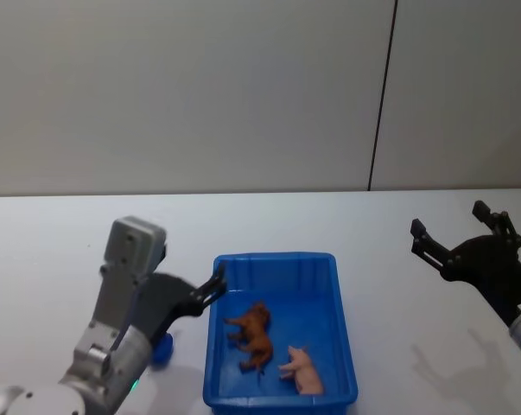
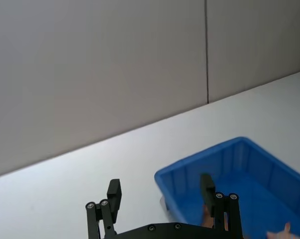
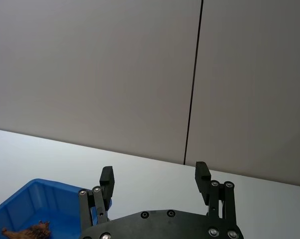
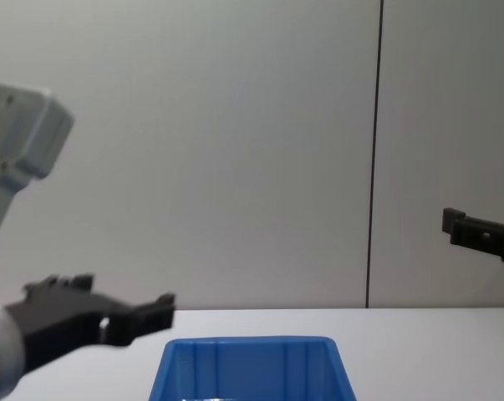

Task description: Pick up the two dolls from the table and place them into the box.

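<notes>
So, placing looks done: furry reddish-brown doll point(image 1: 253, 337) & pale pink doll point(image 1: 301, 370) both lie in the bright blue ribbed plastic box point(image 1: 277, 262), left gripper point(image 2: 159, 185) spread wide by its left rim, right gripper point(image 1: 450, 220) wide, empty, off right, so next prob. just calls for pulling both arms back.

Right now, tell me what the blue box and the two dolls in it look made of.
Box: rigid moulded plastic, by its smooth bright-blue sheen, rolled rim and wall ribs. Brown doll: probably plush or flocked, its outline ragged and matte. Pink doll: smoother and even-toned, perhaps soft vinyl or short plush; can't tell.
</notes>
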### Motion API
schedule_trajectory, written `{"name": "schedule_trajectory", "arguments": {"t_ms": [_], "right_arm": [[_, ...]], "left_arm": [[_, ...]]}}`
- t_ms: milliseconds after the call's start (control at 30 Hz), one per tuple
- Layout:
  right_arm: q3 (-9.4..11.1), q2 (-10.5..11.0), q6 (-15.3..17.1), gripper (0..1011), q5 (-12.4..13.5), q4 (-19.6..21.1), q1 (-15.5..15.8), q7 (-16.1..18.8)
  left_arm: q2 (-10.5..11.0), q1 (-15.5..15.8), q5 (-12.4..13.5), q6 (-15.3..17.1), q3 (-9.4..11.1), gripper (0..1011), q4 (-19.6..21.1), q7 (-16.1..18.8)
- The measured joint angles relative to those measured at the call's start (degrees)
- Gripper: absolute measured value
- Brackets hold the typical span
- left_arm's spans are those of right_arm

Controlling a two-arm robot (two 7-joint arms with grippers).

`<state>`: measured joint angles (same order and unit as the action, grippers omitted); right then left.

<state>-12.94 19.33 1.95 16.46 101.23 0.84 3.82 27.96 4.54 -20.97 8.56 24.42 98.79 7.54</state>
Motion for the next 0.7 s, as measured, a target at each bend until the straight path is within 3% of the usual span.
{"name": "schedule_trajectory", "arguments": {"t_ms": [500, 700], "right_arm": [[0.0, 0.0, 0.0, 1001, 0.0, 0.0, 0.0, 0.0], [0.0, 0.0, 0.0, 1001, 0.0, 0.0, 0.0, 0.0]], "left_arm": [[3.0, -6.3, -7.0, -0.7, -1.6, 1001, 0.8, 9.7], [3.5, -7.3, -8.9, -1.2, -2.2, 1001, -0.3, 9.8]]}}
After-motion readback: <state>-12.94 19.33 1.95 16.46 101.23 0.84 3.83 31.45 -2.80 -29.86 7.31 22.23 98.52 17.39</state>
